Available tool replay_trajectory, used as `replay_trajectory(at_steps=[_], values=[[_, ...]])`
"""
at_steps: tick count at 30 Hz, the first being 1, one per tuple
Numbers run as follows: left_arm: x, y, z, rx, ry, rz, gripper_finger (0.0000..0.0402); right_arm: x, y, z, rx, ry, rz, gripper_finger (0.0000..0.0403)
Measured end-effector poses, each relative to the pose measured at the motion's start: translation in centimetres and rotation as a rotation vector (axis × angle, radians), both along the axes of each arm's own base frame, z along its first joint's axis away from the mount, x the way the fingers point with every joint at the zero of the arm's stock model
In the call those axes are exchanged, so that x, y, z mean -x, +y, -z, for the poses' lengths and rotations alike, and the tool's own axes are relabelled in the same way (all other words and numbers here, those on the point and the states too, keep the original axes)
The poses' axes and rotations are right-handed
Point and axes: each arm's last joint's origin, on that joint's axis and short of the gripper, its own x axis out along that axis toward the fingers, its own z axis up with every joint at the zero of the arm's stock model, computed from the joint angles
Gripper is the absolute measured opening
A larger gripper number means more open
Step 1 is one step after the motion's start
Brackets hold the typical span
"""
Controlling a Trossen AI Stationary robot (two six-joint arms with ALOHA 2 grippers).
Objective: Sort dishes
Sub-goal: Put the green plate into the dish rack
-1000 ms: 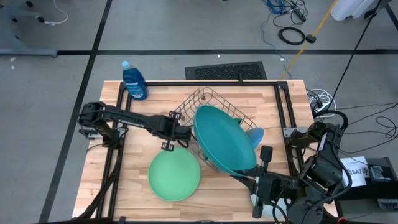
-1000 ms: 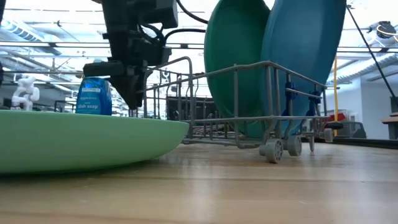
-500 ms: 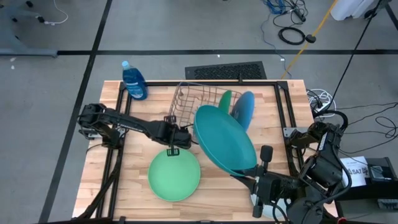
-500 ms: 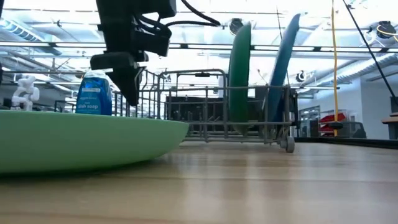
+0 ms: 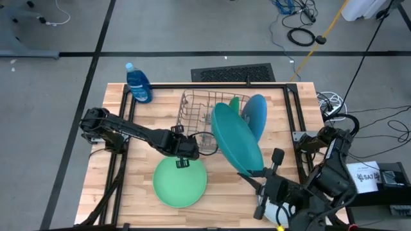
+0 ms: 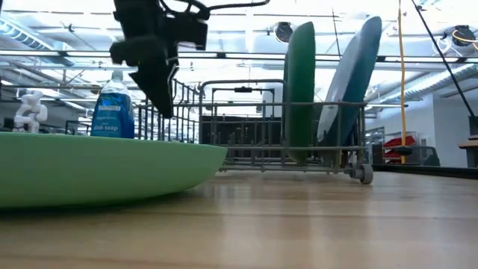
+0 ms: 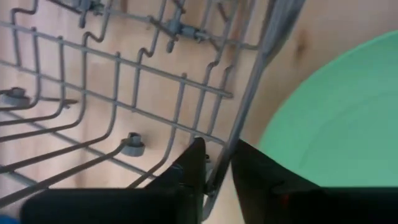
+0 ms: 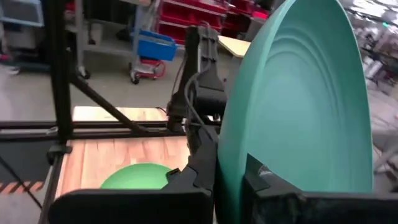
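High view: the left gripper (image 5: 182,153) clamps its jaws on the wire rack (image 5: 196,119) rim at centre, having dragged it upright; light green plate (image 5: 180,181) at 6 o'clock on the counter (image 5: 115,186).

Left wrist view: rim wire between the jaws.

Right wrist view: right gripper (image 8: 230,177) jaws clenched on the teal plate (image 8: 292,106), ready for slotting
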Motion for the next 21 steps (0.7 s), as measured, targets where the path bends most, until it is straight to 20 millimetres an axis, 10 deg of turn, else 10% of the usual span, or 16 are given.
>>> replay_trajectory(at_steps=[8,21], values=[[-0.6,-1.1,-1.3,0.018,-0.069,0.027,0.0174,-0.1,0.9,2.8,-0.047,-0.166,0.193,0.001],[-1.5,-1.8,-3.7,-0.055,-0.16,0.047,0.0183,-1.4,0.8,8.7,-0.2,-0.372,0.33,0.0009]])
